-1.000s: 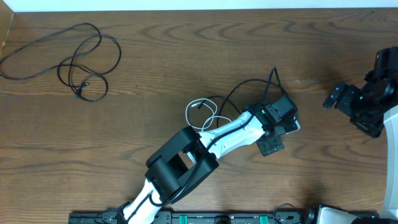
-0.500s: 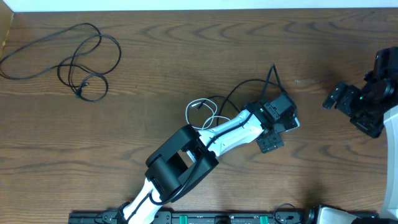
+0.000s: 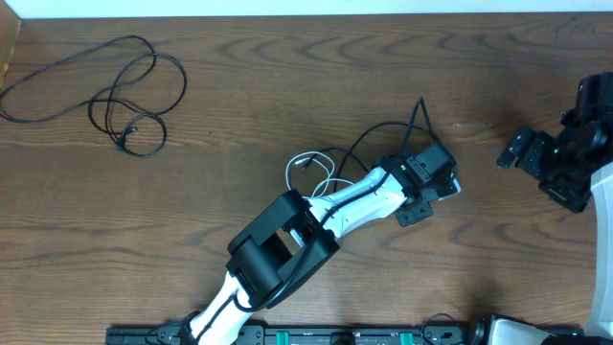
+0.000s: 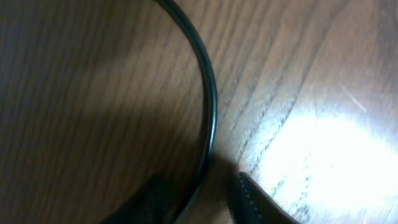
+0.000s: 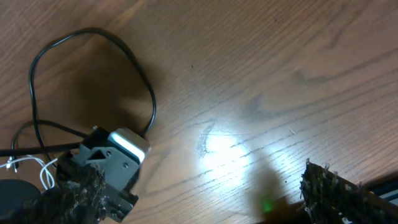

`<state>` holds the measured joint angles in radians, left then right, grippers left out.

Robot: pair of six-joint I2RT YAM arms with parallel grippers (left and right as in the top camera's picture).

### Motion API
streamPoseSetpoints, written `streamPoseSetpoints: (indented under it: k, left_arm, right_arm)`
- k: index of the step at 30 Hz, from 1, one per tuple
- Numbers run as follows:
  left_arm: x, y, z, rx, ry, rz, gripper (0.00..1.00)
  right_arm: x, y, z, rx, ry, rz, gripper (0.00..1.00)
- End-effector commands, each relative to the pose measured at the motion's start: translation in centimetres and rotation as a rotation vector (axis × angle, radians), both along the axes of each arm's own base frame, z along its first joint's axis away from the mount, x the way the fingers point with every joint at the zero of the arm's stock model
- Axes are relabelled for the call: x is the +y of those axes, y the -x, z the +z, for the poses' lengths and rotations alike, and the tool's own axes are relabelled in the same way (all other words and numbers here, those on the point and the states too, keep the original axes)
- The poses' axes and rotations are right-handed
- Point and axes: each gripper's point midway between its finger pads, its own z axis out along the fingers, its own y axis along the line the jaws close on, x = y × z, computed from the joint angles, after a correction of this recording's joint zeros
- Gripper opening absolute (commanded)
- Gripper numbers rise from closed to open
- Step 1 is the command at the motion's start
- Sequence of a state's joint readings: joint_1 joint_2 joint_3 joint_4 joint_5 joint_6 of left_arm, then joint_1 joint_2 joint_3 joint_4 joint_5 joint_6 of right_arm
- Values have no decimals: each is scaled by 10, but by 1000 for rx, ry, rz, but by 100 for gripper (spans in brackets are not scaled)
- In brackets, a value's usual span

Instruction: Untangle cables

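One black cable (image 3: pixel 383 127) loops out from under my left gripper (image 3: pixel 428 187) at the table's middle. In the left wrist view this cable (image 4: pixel 210 112) curves down and runs between the two fingertips (image 4: pixel 249 200). The jaws stand narrow around it, with a thin gap still showing on the right side. A white cable (image 3: pixel 305 171) lies coiled beside the left forearm, partly under it. A second black cable (image 3: pixel 124 91) lies in loose loops at the far left. My right gripper (image 3: pixel 519 149) hangs wide open near the right edge, with nothing between its fingers (image 5: pixel 329 193).
The left arm (image 3: pixel 287 244) lies diagonally from the front edge to the table's middle. The right wrist view shows the left gripper's lit head (image 5: pixel 115 155) and the black loop (image 5: pixel 149 93) behind it. A table edge (image 3: pixel 287 14) runs along the back.
My left gripper's jaws have drawn much closer together around the black cable, and its head has shifted slightly. The right arm has not moved.
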<state>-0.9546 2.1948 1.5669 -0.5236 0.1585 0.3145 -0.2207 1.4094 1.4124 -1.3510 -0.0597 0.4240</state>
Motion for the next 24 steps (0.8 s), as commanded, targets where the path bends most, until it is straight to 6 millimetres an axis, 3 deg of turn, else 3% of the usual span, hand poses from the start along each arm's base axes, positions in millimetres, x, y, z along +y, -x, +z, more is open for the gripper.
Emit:
streamPoseSetpoints:
  k: [1,6,9,11,14,17,22,24]
  left_arm:
    - [13,11,-33,67,-70,5,8]
    - [11,9,-30,80,-56,70,7]
    - [5,5,-15,106,-21,194,7]
    - [-4,-1,10,115,41,300,8]
    - [-12,-7,47,84,120,315,8]
    - [-18,-12,97,37,226,311,7]
    - [-17,-10,182,46,426,315,8]
    - [-10,-10,206,54,478,323,8]
  right_arm:
    - [-1,1,-2,9,-2,8,99]
    - [-1,1,-2,9,-2,8,99]
    - [-1,1,-2,9,-2,8,99]
    - [-1,1,-2,9,-2,8,99]
    - [-1,1,-2,10,-2,8,99]
    - [-1,1,-2,10,-2,8,99]
    - [-1,1,-2,11,-3,8,99]
    - [0,3,-2,19,-4,8,99]
